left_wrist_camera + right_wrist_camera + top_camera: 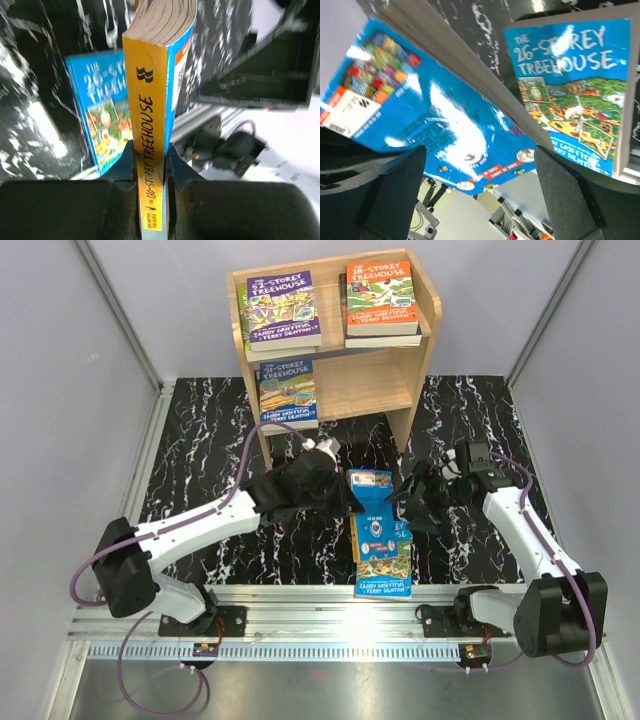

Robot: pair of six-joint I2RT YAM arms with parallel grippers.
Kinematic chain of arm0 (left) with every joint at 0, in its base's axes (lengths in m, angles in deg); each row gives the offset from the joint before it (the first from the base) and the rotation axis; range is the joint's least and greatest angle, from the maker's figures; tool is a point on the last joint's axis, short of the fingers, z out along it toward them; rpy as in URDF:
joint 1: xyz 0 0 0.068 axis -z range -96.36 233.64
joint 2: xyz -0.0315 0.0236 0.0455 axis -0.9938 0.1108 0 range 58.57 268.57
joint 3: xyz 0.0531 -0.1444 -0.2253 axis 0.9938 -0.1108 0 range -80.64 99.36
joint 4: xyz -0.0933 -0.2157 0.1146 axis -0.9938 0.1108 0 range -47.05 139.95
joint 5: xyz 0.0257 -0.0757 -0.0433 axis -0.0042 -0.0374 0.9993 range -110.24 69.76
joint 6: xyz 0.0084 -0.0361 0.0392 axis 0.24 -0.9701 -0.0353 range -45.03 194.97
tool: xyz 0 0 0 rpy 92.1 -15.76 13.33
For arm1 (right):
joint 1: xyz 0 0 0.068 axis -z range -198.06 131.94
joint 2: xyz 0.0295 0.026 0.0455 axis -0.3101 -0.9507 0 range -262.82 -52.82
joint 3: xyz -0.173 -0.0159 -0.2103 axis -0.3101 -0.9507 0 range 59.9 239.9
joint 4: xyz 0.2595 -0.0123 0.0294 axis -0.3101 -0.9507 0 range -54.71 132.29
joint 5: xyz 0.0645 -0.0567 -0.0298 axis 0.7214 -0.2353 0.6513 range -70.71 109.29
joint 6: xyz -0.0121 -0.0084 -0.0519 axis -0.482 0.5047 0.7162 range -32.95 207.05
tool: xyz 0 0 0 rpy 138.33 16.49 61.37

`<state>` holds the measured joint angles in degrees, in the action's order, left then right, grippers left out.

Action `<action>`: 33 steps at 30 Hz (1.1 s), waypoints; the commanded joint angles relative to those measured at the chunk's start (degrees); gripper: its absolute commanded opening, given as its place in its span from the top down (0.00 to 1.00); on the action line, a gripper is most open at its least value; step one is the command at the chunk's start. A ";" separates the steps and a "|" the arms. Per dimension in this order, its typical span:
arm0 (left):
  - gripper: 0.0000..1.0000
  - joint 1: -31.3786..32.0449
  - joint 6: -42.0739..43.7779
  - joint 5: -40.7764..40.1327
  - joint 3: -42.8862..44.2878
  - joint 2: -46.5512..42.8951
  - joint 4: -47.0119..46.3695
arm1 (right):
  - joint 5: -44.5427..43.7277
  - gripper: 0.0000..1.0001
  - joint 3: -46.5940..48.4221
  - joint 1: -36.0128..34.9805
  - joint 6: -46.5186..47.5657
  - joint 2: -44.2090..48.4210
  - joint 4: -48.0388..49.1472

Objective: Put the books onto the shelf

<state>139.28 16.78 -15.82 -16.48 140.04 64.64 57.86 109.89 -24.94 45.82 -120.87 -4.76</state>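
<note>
My left gripper [343,494] is shut on a blue book [371,492] with a yellow spine, holding it raised on edge over the table. In the left wrist view the spine [149,125] runs up between the two fingers [176,170]. My right gripper [411,498] stands open just right of that book. Its back cover [430,107] takes up the left part of the right wrist view beyond the spread fingers [395,190]. A blue "26-Storey Treehouse" book [383,558] lies flat on the table below. The wooden shelf [366,386] stands at the back with a purple book [281,308], an orange book [380,298] and a blue one [287,392].
The black marbled table [200,460] is bounded by grey walls on the left and right. A metal rail [330,615] carrying both arm bases runs along the near edge. The right half of the shelf's lower tier is bare wood.
</note>
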 commanded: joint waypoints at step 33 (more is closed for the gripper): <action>1.00 -15.56 -22.90 13.41 10.02 -1.93 -30.64 | 7.23 0.00 -5.35 -3.23 -29.25 6.52 30.69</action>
<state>123.32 2.73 -5.81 -8.35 139.47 52.01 65.29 105.22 -26.75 19.61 -115.21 21.86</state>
